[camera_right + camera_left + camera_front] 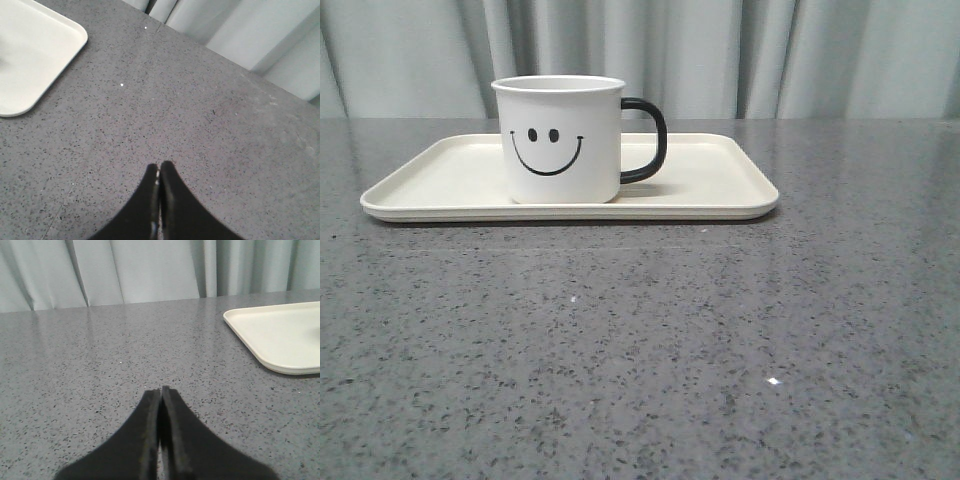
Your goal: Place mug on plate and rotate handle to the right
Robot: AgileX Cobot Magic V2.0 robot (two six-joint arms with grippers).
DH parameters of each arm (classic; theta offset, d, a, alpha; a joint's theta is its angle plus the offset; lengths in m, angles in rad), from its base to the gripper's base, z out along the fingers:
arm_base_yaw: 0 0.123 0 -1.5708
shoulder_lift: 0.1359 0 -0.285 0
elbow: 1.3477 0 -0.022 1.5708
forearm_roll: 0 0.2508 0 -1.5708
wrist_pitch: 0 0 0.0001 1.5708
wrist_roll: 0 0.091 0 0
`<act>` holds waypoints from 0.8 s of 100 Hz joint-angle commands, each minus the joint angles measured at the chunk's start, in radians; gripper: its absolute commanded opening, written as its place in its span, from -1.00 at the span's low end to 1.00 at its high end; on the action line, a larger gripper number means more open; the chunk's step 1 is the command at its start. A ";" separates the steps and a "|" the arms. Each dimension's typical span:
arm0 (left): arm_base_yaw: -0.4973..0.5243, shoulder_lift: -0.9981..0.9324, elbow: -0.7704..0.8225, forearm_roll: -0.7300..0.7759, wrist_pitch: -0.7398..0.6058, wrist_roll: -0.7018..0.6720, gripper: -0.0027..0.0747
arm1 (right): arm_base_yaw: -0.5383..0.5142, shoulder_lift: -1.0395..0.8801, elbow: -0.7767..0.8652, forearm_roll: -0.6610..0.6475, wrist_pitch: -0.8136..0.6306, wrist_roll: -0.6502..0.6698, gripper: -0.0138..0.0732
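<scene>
**pete_k:** Speckled grey tabletop (pixel 640 350) fills the whole foreground of the front view, nothing on it up close. Further back, going left to right: the cream plate (pixel 430 170) lies flat with its long side across the view, the mug (pixel 560 140) stands upright on it a bit left of the plate's middle, smiley face toward the camera, and the black handle (pixel 655 140) sticks out to the right.

**mara22:** yep, mug's fully inside the rim, base flat on the plate. What about the arms? Can't spot either in the front view.

**pete_k:** Only the wrist cams show them. Left end effector (pixel 161 390) has its black fingers pressed together, holding nothing, over bare tabletop, with a corner of the plate off to the side and well apart from it.

**mara22:** Right end effector (pixel 159 165) is the same deal, fingers closed up tight, nothing between them, plate corner well away. Pale curtain (pixel 720 50) behind it all.
</scene>
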 commanded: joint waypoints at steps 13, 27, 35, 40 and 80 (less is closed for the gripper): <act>-0.003 -0.029 0.008 -0.010 -0.087 -0.010 -0.98 | -0.008 -0.003 -0.024 -0.027 -0.068 0.002 -0.83; -0.003 -0.029 0.008 -0.010 -0.087 -0.010 -0.98 | -0.008 -0.003 -0.024 -0.027 -0.068 0.002 -0.83; -0.003 -0.029 0.008 -0.010 -0.087 -0.010 -0.98 | -0.008 -0.003 -0.024 -0.027 -0.068 0.002 -0.83; -0.003 -0.029 0.008 -0.010 -0.087 -0.010 -0.98 | -0.008 -0.003 -0.024 -0.027 -0.068 0.002 -0.83; -0.003 -0.029 0.008 -0.010 -0.087 -0.010 -0.98 | -0.008 -0.046 0.043 -0.003 -0.123 0.002 -0.83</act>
